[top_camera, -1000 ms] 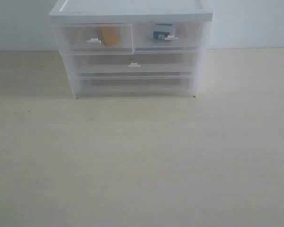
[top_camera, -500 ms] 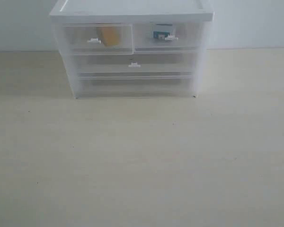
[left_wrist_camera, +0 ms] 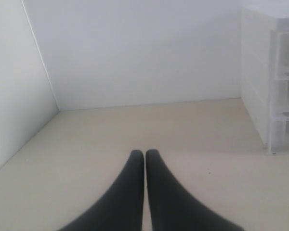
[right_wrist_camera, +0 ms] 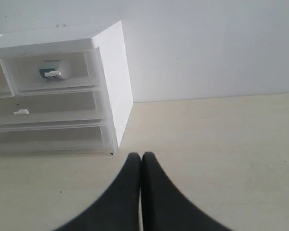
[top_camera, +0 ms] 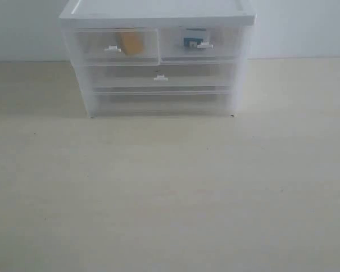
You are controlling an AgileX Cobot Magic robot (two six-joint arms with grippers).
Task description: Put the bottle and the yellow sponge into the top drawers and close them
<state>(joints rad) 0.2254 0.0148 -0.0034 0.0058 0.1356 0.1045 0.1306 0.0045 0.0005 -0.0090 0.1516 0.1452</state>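
Left gripper (left_wrist_camera: 144, 153) and right gripper (right_wrist_camera: 141, 155) — fingers (left_wrist_camera: 129, 192) pressed together, holding nothing.

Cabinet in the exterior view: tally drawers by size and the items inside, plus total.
top drawers: 2
full-width drawers: 1
yellow sponge: 1, inside the left top drawer
bottle: 1, inside the right top drawer
Total: 5

bare test booth: white walls (left_wrist_camera: 135, 48), plain tabletop (top_camera: 170, 192).
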